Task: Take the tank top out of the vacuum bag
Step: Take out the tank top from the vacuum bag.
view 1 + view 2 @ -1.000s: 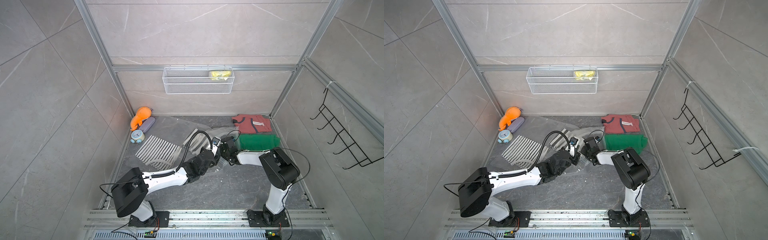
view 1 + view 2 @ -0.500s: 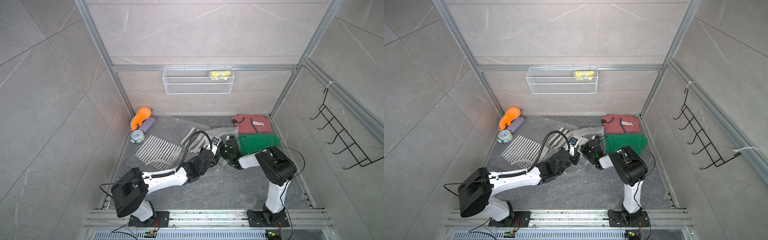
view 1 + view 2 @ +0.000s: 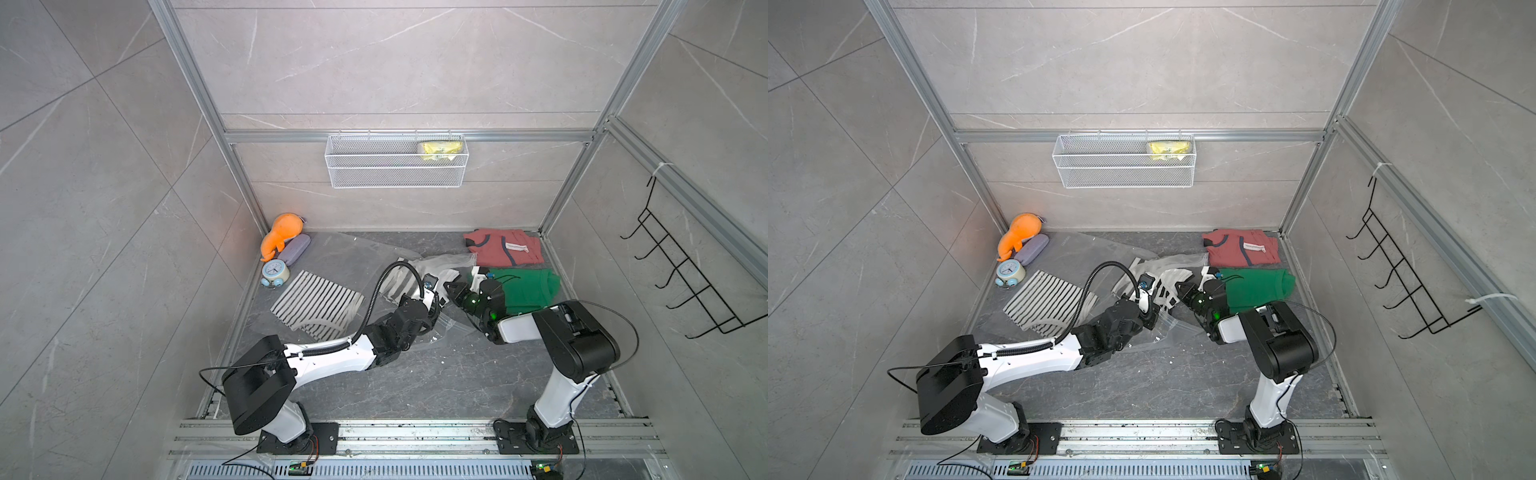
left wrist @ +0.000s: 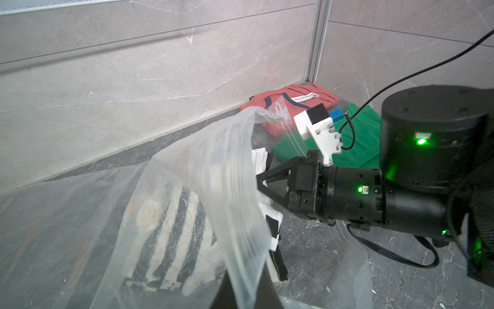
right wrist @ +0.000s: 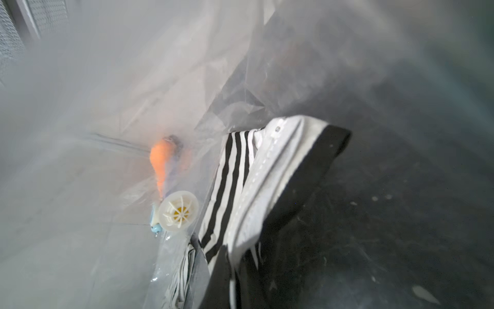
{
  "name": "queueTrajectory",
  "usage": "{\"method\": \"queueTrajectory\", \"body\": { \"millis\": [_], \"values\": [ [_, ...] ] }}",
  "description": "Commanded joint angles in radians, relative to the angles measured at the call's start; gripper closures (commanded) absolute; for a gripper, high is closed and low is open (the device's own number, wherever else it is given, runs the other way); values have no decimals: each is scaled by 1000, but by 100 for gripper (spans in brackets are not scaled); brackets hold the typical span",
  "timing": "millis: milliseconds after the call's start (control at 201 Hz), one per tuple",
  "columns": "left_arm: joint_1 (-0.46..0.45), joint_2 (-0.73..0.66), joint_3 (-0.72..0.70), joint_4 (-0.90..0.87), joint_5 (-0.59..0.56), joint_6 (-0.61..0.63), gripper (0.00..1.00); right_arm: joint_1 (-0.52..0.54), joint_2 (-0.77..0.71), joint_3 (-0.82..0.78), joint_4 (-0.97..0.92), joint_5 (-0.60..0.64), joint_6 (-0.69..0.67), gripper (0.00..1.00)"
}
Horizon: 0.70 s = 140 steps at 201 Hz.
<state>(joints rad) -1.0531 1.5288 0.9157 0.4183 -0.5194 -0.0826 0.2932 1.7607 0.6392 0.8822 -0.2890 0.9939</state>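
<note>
So the tank top [image 4: 171, 224], the black-and-white striped one, is mostly inside the vacuum bag [image 4: 213, 160]. The bag sprawls across the middle of the tabletop [image 3: 415, 382] with its mouth facing 3 o'clock, and only a bit of hem pokes out. The left gripper [image 4: 246, 291] has its fingers clamped on the bag's lip, propping it open. The right gripper [image 4: 260, 183] is poked into the mouth, fingers together, pinching the hem as far as I can tell. Bag's open and the grab's made, so imo pulling it clear is what's left.

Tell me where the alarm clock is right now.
In both top views the alarm clock sits by the left wall, in front of the orange plush toy and purple case, left of the striped fabric.
</note>
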Motion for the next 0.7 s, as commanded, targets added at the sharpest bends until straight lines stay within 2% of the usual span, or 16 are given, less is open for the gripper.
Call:
{"method": "queueTrajectory", "body": {
  "millis": [0,139,547,692],
  "values": [
    [10,2,14,21,-28,12,100,-27,-108,17,-198,-26,-44,100],
    [10,9,17,23,-16,10,100,-64,-182,97,-495,-47,-116,100],
    [10,31,22,15,-19,18,100,-169,-302,149,-787,-68,-155,100],
    [11,35,18,13,-19,18,100,-196,-332,199,-903,-81,-211,100]
  ]
}}
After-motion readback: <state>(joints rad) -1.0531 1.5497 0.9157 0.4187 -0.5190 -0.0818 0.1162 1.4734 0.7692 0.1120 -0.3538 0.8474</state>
